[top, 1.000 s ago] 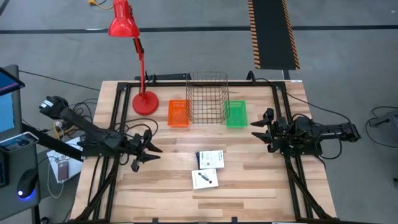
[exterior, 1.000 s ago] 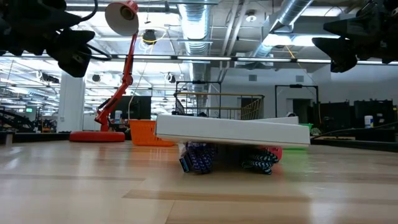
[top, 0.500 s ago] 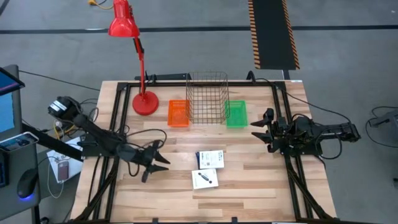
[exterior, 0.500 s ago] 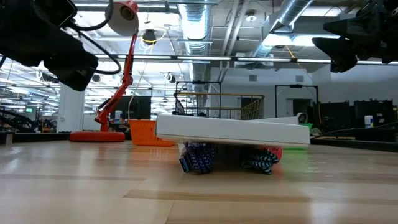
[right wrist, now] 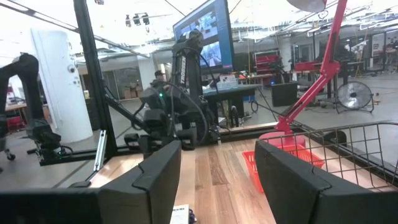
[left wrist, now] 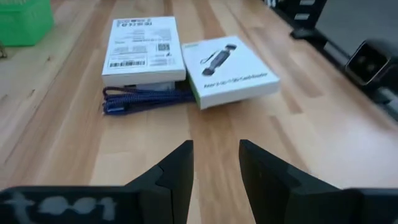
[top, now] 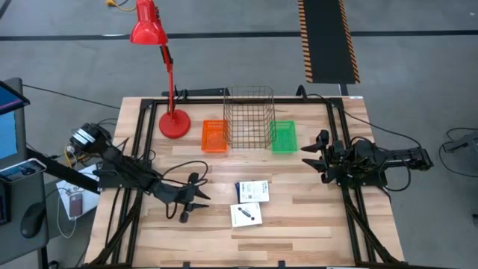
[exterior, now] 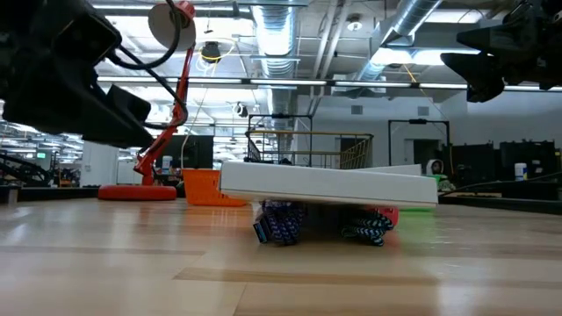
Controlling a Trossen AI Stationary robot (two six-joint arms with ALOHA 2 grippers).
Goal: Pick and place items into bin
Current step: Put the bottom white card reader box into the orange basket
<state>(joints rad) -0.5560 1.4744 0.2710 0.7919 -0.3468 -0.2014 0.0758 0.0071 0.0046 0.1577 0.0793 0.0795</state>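
Observation:
Two flat white printed packets lie in the middle of the table: a labelled one [top: 252,190] [left wrist: 142,48] and one printed with a cable picture [top: 246,214] [left wrist: 229,68]. In the low view the nearer packet [exterior: 325,186] rests on a blue braided bundle [exterior: 281,224] [left wrist: 146,98] and a teal one [exterior: 369,226], with a small pink-red piece [exterior: 386,213] behind. My left gripper [top: 200,196] [left wrist: 214,155] is open and empty, just left of the packets and pointing at them. My right gripper [top: 312,158] [right wrist: 217,168] is open and empty at the right.
A wire basket [top: 249,117] stands at the back middle, between an orange bin [top: 214,136] and a green bin [top: 283,137]. A red desk lamp's base [top: 174,123] sits at the back left. Bare wood lies near the front edge.
My left gripper has gone toward the table's right and a little toward the near edge, closing in on the white packets. Its fingers stay open. The packets have not moved.

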